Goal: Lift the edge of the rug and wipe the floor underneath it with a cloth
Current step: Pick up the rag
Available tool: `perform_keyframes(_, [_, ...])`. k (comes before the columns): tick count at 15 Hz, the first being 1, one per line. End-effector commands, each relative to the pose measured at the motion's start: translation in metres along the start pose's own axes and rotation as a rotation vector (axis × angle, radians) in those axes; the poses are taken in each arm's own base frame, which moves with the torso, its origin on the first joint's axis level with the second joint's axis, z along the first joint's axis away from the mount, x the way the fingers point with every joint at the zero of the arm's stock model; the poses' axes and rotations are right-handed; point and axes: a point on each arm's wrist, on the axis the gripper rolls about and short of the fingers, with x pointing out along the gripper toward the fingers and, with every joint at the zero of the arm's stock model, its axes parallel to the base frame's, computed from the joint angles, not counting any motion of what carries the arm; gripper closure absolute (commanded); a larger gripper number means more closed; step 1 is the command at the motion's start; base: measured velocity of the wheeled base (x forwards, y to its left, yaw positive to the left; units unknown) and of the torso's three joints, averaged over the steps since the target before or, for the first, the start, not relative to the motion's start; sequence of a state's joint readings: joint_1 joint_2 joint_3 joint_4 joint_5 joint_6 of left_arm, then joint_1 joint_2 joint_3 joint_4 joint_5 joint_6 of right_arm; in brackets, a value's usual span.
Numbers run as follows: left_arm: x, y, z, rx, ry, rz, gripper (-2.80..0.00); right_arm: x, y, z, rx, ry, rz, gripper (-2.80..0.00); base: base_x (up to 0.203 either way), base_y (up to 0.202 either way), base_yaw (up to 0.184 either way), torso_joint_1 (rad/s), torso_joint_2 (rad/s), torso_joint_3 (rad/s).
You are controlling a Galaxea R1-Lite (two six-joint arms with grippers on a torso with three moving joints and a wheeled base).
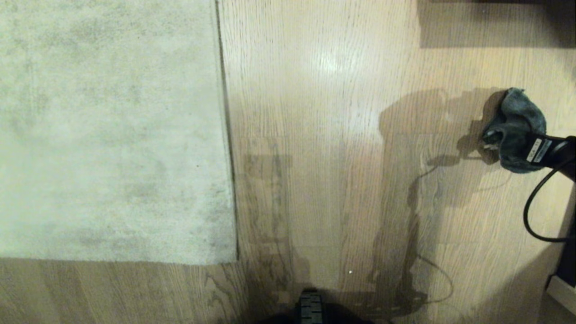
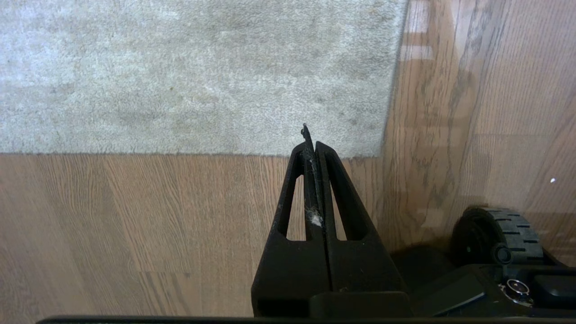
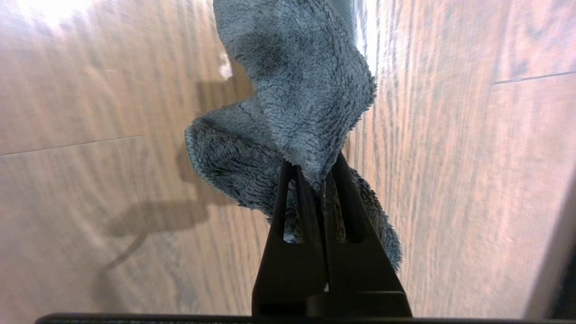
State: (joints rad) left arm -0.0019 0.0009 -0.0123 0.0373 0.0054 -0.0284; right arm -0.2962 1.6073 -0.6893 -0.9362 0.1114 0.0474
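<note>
The pale grey-beige rug (image 1: 108,130) fills the left of the head view, and its edge (image 1: 227,135) runs straight down to a square corner (image 1: 236,260), lying flat on the wood floor (image 1: 324,157). At the far right my right gripper (image 1: 495,140) is shut on the dark grey-teal cloth (image 1: 517,121). In the right wrist view the fuzzy cloth (image 3: 292,90) bunches out from between the closed fingers of the gripper (image 3: 317,173). My left gripper (image 2: 312,144) is shut with nothing held, hanging over the floor just short of the rug corner (image 2: 382,150).
A black cable (image 1: 535,202) loops from the right arm. The robot's base wheel (image 2: 495,238) shows near the left gripper, and part of the base (image 1: 310,308) sits at the bottom middle. A dark object (image 1: 490,22) stands at the top right.
</note>
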Motion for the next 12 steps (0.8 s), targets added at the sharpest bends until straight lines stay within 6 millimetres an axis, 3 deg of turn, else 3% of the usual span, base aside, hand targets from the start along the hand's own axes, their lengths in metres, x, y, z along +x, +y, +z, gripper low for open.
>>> perform_keyframes(1, [0.0, 0.0, 0.0, -0.001, 0.002, 0.001, 0.0, -0.024, 0.003, 0.015, -0.007, -0.06, 0.007, 0.0, 0.0, 0.0, 0.0, 0.0, 0.0, 0.0])
perform_keyframes(6, [0.0, 0.0, 0.0, -0.001, 0.0, 0.001, 0.0, -0.072, 0.012, 0.016, -0.015, -0.076, 0.145, 0.0, 0.0, 0.0, 0.0, 0.0, 0.0, 0.0])
perform_keyframes(12, [0.0, 0.0, 0.0, -0.001, 0.0, 0.001, 0.0, -0.138, 0.022, -0.014, -0.015, -0.037, 0.316, 0.0, 0.0, 0.0, 0.0, 0.0, 0.0, 0.0])
